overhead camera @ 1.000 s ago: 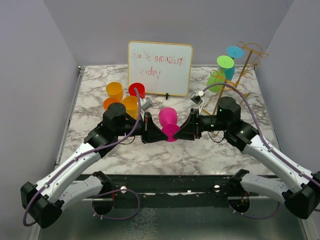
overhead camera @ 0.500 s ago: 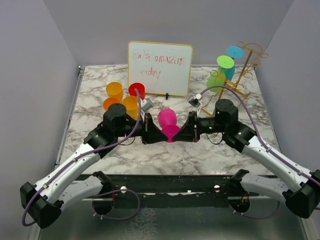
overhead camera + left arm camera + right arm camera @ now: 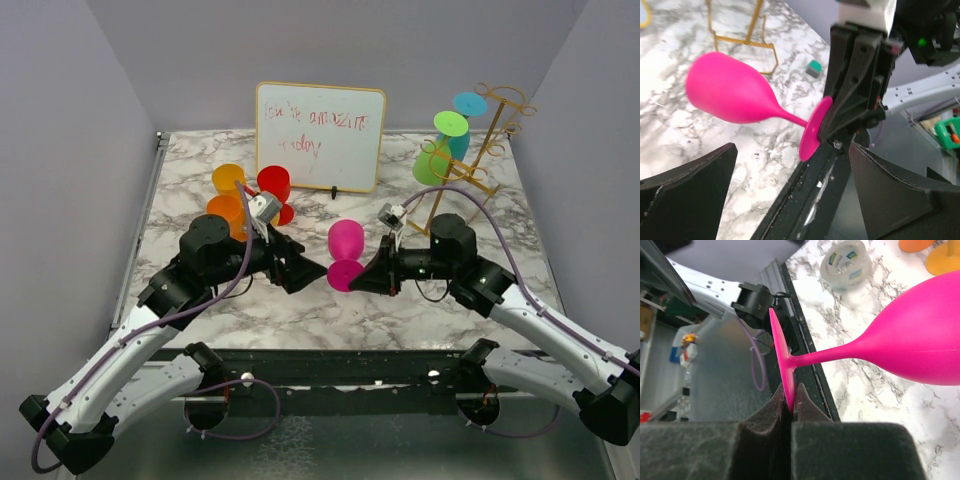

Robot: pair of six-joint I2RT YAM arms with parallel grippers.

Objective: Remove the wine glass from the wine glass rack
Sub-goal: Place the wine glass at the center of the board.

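Note:
A pink wine glass [image 3: 346,241] hangs tilted over the marble table, held only by its round foot [image 3: 781,352]. My right gripper [image 3: 360,279] is shut on the rim of that foot, and the pads [image 3: 777,407] pinch it edge-on. To the left of the glass my left gripper [image 3: 303,272] stands open and apart from it, with nothing between its fingers [image 3: 700,185]. The gold wire wine glass rack [image 3: 482,150] stands at the back right. A green glass [image 3: 450,124] and a cyan glass [image 3: 469,103] hang on its rails.
A white dry-erase board [image 3: 320,135] stands at the back centre. Orange [image 3: 229,180] and red [image 3: 273,183] cups cluster at the back left, just behind the left arm. A tape roll [image 3: 846,264] lies on the marble. The black front rail [image 3: 330,360] runs below the glass.
My left gripper has opened and drawn back to the left, off the pink glass. My right gripper has shut on the foot and now carries the glass alone.

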